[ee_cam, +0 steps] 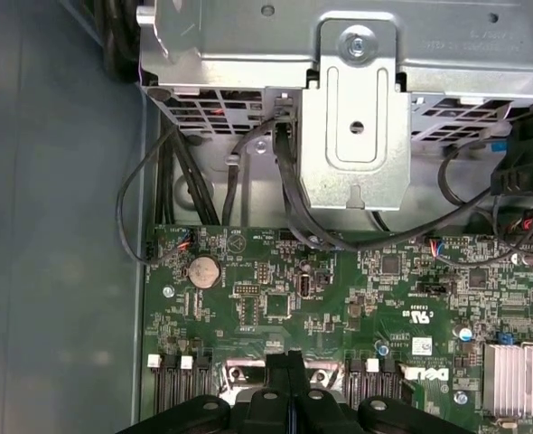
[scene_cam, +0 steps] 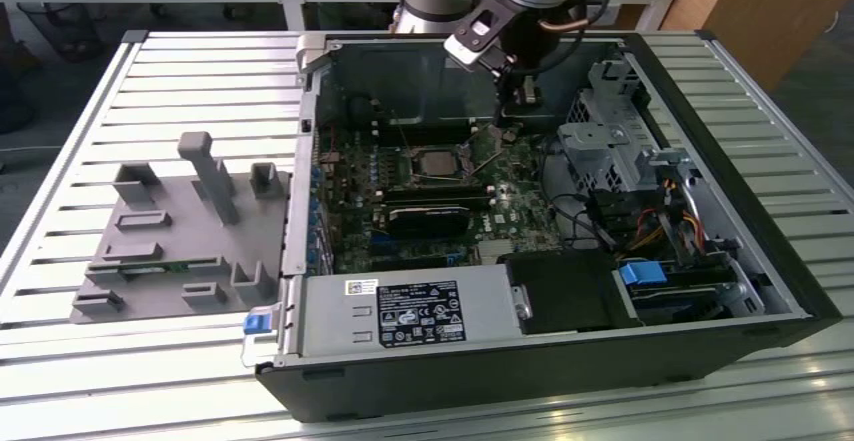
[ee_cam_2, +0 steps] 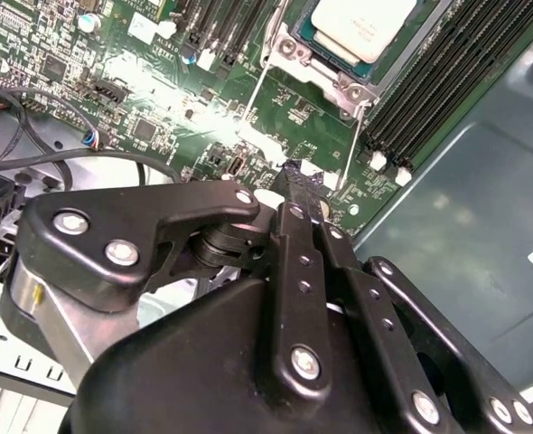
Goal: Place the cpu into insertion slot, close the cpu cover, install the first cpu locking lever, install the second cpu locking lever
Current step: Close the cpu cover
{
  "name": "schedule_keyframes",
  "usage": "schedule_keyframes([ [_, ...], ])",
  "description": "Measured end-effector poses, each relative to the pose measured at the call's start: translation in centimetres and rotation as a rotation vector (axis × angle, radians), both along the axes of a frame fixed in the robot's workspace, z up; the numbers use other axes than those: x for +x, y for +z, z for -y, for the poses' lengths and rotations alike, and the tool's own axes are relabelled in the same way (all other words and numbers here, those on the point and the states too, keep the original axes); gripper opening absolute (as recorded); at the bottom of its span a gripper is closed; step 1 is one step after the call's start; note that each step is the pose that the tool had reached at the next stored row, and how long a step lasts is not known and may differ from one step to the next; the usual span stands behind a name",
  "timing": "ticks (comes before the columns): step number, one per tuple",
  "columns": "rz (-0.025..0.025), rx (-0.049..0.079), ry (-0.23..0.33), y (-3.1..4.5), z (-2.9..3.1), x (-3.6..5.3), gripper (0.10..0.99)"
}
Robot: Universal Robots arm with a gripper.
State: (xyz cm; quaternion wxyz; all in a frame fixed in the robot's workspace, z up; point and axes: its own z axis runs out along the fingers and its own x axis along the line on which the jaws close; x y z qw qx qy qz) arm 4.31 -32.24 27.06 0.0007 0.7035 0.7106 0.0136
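- One arm reaches down into the open computer case [scene_cam: 747,261] on the slatted worktop [scene_cam: 160,91] in the exterior view. Its end effector [scene_cam: 509,116] sits low over the green board [scene_cam: 400,211], just beside the insertion slot [scene_cam: 414,164] on the exterior view's right. The drive cage [scene_cam: 607,151] is near, so I judge that a sideways drift could clip it.
- Second wrist view: the cpu [ee_cam_2: 361,23] lies pale face up in the slot. The cpu cover [ee_cam_2: 313,56] seems to be down around it (whether fully flat I cannot tell). Two thin locking levers [ee_cam_2: 251,101] [ee_cam_2: 355,145] run from the socket toward the end effector [ee_cam_2: 295,176]. Its fingers are pressed together, with nothing visibly between them. A tip that narrow could slip off such thin wire and strike the board's small parts. A lever not fully hooked might spring up again.
- First wrist view: the end effector [ee_cam: 285,360] shows the same pinched-together tip just over the board [ee_cam: 275,298]. Loose black cables [ee_cam: 289,208] hang near, and a careless sweep could snag them.
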Motion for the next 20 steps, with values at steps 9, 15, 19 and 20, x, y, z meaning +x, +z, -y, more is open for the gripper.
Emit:
schedule_keyframes([
  [9,-0.0006,0.000,0.000,-0.07,-0.06,0.47,0.106],
  [15,-0.0006,0.000,0.000,-0.11,-0.08,0.77,0.106],
  [19,-0.0008,0.000,0.000,-0.14,-0.08,0.97,0.106],
  [20,-0.0008,0.000,0.000,-0.15,-0.09,1.01,0.106],
])
